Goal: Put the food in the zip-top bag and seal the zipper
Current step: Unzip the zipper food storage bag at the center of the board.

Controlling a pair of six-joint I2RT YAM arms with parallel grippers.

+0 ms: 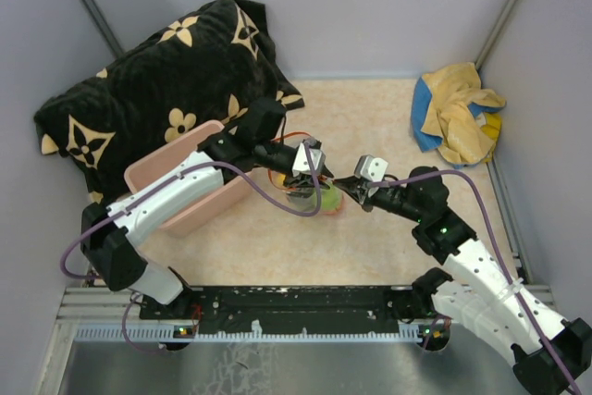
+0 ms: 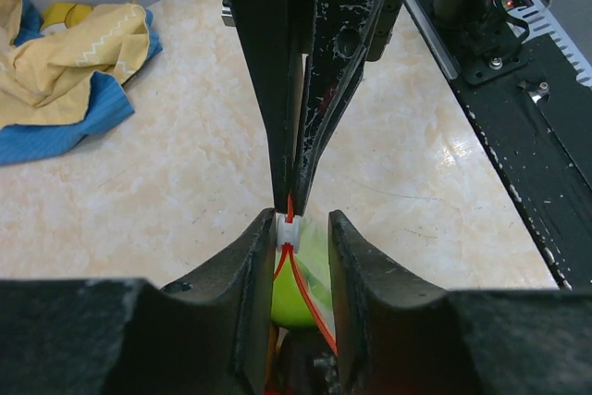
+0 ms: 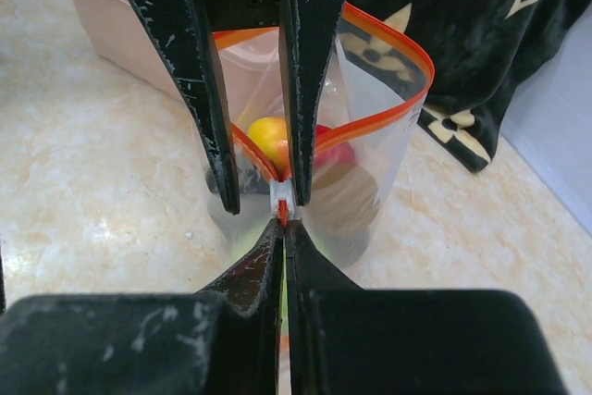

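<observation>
The zip-top bag (image 1: 313,199) stands at mid-table, its mouth (image 3: 370,108) gaping. The food lies inside: a green piece (image 2: 301,293), a yellow-red piece (image 3: 266,134) and a red one (image 3: 338,153). The orange-red zipper (image 3: 393,43) rims the mouth, with a white slider (image 3: 283,197) at its right corner. My right gripper (image 3: 283,221) is shut on the zipper strip just behind the slider; it also shows in the top view (image 1: 350,188). My left gripper (image 2: 303,221) is open and straddles the slider (image 2: 288,228), one finger touching it; it also shows in the top view (image 1: 313,176).
A pink tub (image 1: 153,176) stands left of the bag, against a black cushion with tan flowers (image 1: 166,71). A yellow and blue cloth (image 1: 458,117) lies in the far right corner. The black base rail (image 1: 305,307) runs along the near edge.
</observation>
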